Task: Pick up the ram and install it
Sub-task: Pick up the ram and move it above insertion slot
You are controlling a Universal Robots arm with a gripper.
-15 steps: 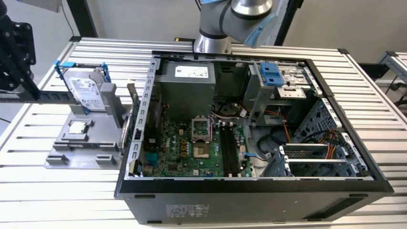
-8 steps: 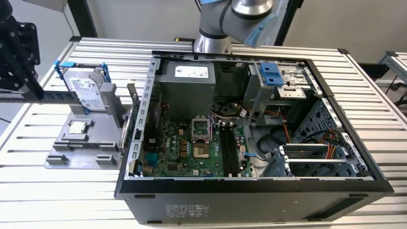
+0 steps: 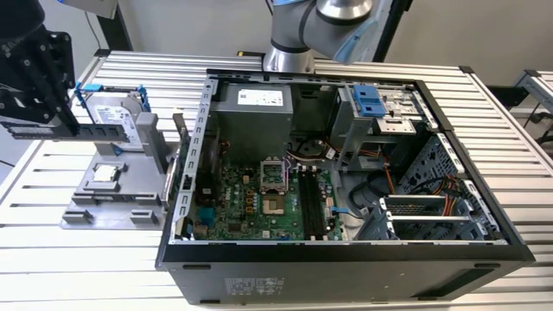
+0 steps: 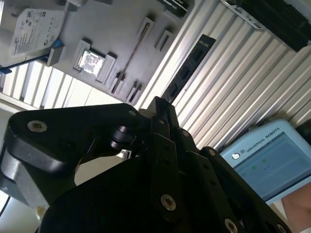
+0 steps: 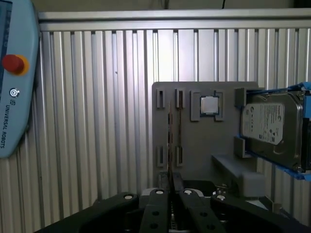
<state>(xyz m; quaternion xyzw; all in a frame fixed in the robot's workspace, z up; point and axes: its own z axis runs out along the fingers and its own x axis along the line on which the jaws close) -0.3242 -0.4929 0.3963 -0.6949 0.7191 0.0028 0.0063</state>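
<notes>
hand [image 3: 67, 124] pinches the ram [image 3: 100, 130] tight between its closed fingers, holding it level in the air above the grey holder [image 3: 121, 201] on the tabletop [image 3: 52, 259], at the exterior view's left of the open computer case [image 3: 346, 259].

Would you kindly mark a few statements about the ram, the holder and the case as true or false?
1. The case is open, with the motherboard showing. True.
2. The gripper holds the ram in its jaws. True.
3. The ram sits in a motherboard slot. False: it is outside the case, on the exterior view's left of it.
4. The processor lies on the grey holder. True.
5. The hard drive is inside the case. False: it stands on the holder.
</notes>
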